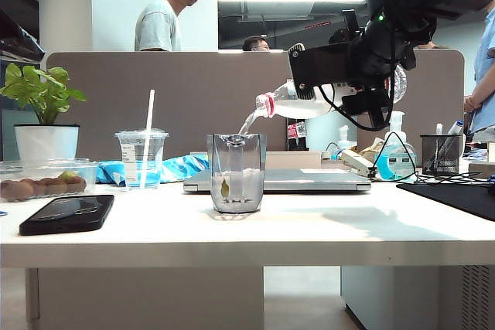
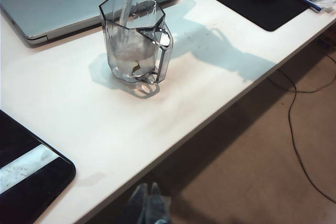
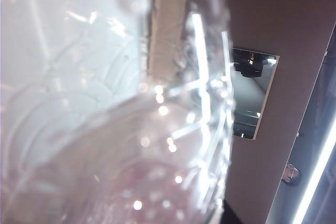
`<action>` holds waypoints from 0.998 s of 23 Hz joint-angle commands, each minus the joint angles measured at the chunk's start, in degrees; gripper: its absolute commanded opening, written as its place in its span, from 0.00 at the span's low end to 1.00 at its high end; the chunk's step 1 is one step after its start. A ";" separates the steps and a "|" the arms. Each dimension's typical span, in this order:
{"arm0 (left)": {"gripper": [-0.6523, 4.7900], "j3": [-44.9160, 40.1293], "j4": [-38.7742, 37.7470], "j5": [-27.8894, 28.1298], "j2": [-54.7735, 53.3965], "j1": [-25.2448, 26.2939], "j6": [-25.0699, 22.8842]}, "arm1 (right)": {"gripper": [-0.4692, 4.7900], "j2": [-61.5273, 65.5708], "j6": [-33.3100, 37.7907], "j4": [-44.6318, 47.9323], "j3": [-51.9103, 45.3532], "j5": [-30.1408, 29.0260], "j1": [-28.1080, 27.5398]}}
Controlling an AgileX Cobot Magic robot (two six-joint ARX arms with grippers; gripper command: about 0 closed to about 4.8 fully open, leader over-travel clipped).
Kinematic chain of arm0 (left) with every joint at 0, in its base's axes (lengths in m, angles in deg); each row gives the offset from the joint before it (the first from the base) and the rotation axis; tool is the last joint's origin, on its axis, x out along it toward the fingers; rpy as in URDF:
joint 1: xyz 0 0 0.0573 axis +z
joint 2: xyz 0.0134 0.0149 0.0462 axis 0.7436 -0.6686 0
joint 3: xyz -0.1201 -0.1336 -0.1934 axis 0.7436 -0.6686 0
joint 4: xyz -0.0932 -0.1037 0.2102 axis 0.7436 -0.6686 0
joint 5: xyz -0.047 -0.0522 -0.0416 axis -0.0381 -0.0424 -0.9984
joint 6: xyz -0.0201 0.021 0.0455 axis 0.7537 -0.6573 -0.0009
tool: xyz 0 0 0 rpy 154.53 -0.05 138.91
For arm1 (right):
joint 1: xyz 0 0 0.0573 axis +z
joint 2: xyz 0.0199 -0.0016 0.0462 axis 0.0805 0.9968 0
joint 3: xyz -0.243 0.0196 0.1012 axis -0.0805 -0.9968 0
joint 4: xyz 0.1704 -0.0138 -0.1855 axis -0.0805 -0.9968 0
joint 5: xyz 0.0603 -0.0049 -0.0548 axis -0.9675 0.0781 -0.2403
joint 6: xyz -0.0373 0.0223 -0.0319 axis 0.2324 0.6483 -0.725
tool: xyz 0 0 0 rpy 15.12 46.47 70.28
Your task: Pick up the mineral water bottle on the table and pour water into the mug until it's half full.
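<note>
Right gripper (image 1: 340, 75) jaws pinching tipped bottle (image 1: 294, 103) above mug (image 1: 236, 172) mid-desk (image 1: 325, 229), clear of the front edge; left gripper (image 2: 148, 203) jaws pressed together above desk level.

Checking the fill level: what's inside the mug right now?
The mug holds water, roughly a third up, with a small leaf-like speck near its base; a stream falls in from the mineral water bottle.

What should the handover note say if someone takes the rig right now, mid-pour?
Right gripper: shut on the mineral water bottle, tipped near level above the mug.
Left gripper: fingers together, holding nothing, off the table edge.
Done: bottle picked up, water streaming into the mug.
Left: mug is under half full; keep pouring to half, then right the bottle.
</note>
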 commanded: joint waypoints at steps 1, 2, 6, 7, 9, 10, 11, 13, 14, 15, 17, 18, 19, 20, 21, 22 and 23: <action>0.13 0.28 0.35 -0.33 0.11 0.07 -0.26 | 0.62 -0.52 0.28 1.22 0.44 0.00 0.00; 0.13 0.28 0.35 -0.31 0.11 0.07 -0.26 | 0.61 -0.52 0.31 1.18 0.44 0.00 0.00; 0.13 0.28 0.35 -0.22 0.09 0.07 -0.26 | 0.61 -0.48 0.33 1.18 0.44 -0.59 0.00; 0.13 0.28 0.35 -0.22 0.09 0.07 -0.26 | 0.61 -0.48 0.79 1.16 0.44 -0.59 0.00; 0.13 0.26 0.35 -0.20 0.09 0.07 -0.26 | 0.61 -0.48 1.36 0.48 0.42 -0.61 0.00; 0.13 0.26 0.35 -0.20 0.09 0.07 -0.28 | 0.61 -0.48 1.92 -0.04 0.42 -0.68 0.00; 0.13 0.26 0.35 -0.20 0.09 0.07 -0.26 | 0.61 -0.48 2.62 -0.55 0.42 -1.01 0.00; 0.13 0.26 0.35 -0.20 0.09 0.07 -0.26 | 0.61 -0.48 4.85 -0.52 0.42 -1.29 0.00; 0.13 0.26 0.33 -0.20 0.09 0.07 -0.26 | 0.61 -0.48 6.29 -0.55 0.42 -1.66 0.00; 0.13 0.26 0.33 -0.20 0.09 0.07 -0.26 | 0.61 -0.48 7.96 -0.55 0.42 -1.86 0.00; 0.13 0.26 0.33 -0.20 0.09 0.07 -0.26 | 0.61 -0.48 12.55 -0.70 0.39 -1.97 0.02; 0.13 0.26 0.33 -0.20 0.09 0.07 -0.28 | 0.61 -0.48 14.47 -0.96 0.39 -2.29 0.02; 0.13 0.26 0.35 -0.20 0.09 0.07 -0.28 | 0.61 -0.48 16.55 -1.22 0.35 -2.97 0.02; 0.13 0.26 0.35 -0.20 0.09 0.07 -0.28 | 0.61 -0.48 18.95 -1.73 0.31 -3.65 0.02; 0.13 0.26 0.35 -0.20 0.09 0.07 -0.28 | 0.61 -0.48 20.57 -2.05 0.24 -4.39 0.02; 0.13 0.26 0.33 -0.20 0.09 0.07 -0.28 | 0.61 -0.48 22.82 -1.84 -0.11 -4.98 0.02; 0.13 0.26 0.33 -0.20 0.09 0.07 -0.28 | 0.61 -0.48 24.59 -1.77 -0.42 -6.05 0.02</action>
